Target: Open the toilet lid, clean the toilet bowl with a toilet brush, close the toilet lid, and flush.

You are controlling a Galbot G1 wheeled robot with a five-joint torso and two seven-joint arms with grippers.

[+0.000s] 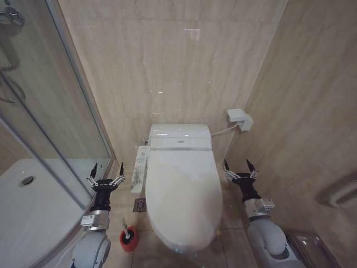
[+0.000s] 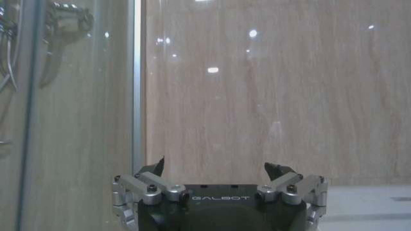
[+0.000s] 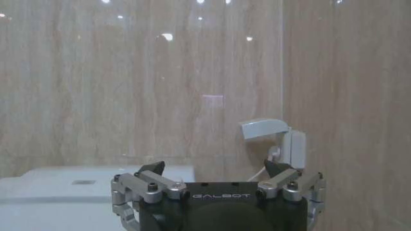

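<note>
The glossy white toilet lid [image 1: 183,190] lies shut over the toilet bowl, whose inside is hidden; the white button panel [image 1: 140,168] runs along its left side. On the floor to the left stands the toilet brush [image 1: 128,237], a thin white handle in a small red holder. My left gripper [image 1: 107,169] is open and empty, raised left of the toilet above the brush, and faces the tiled wall [image 2: 222,166]. My right gripper [image 1: 240,166] is open and empty on the toilet's right side [image 3: 215,168].
A glass shower enclosure [image 1: 50,111] with a curved white tray [image 1: 28,206] stands at the left. A white wall socket box [image 1: 240,119] with a cable sits right of the cistern unit [image 1: 179,135]. A floor drain [image 1: 139,204] lies beside the bowl. Tiled walls close in behind and right.
</note>
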